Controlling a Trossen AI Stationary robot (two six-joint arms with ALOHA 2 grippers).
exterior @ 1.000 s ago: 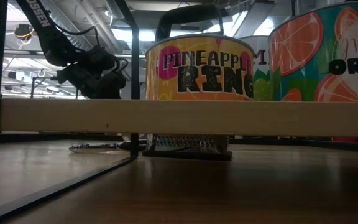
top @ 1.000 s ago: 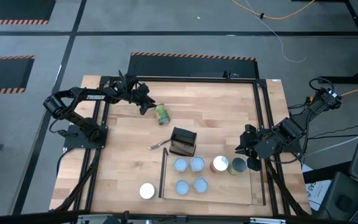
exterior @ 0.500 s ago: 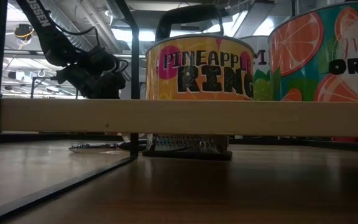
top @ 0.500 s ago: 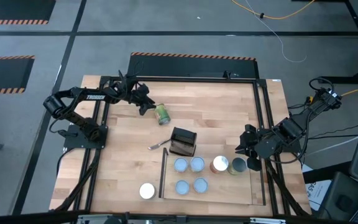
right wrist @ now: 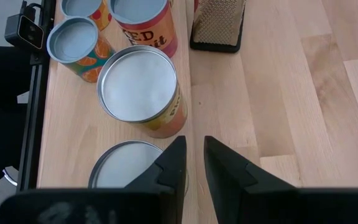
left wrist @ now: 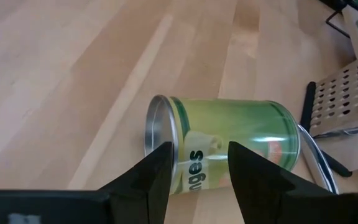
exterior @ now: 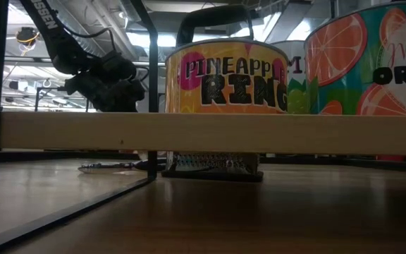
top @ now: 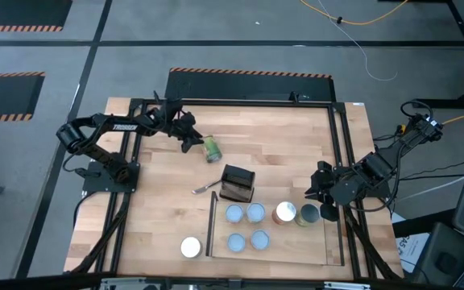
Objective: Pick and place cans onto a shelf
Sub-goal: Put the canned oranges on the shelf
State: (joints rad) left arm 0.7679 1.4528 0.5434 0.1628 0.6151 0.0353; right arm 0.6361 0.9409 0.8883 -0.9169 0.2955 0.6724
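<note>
**Green tin on its side, left gripper lined up over it**

Green-labelled, silver-rimmed cylindrical can (top: pixel 211 148) lies toppled on the pale wooden tabletop (top: pixel 280 153) in the upper-middle of the high view, well apart from the low light-wood shelf with thin black frame (top: pixel 329 250) at lower centre, where six cans already stand. One white-topped can (top: pixel 190 246) waits just outside the shelf's left rail.

Left gripper (top: pixel 192 138) sits at the fallen can's upper-left end, fingers spread moderately; in the left wrist view the can (left wrist: pixel 229 146) shows between and beyond the two dark fingertips (left wrist: pixel 156 176), apparently not yet clamped. Judging from this, a good grasp means straddling the smooth, curved wall mid-length, since the glossy label and round body could roll or slip under an off-centre pinch; the can must then be turned upright.

Just below and right lies a perforated metal grater with black handle (top: pixel 237 184) and a slim metal utensil (top: pixel 206 188).

Right gripper (top: pixel 322 197) waits at the shelf's right end, fingers narrowly parted, holding nothing.
</note>
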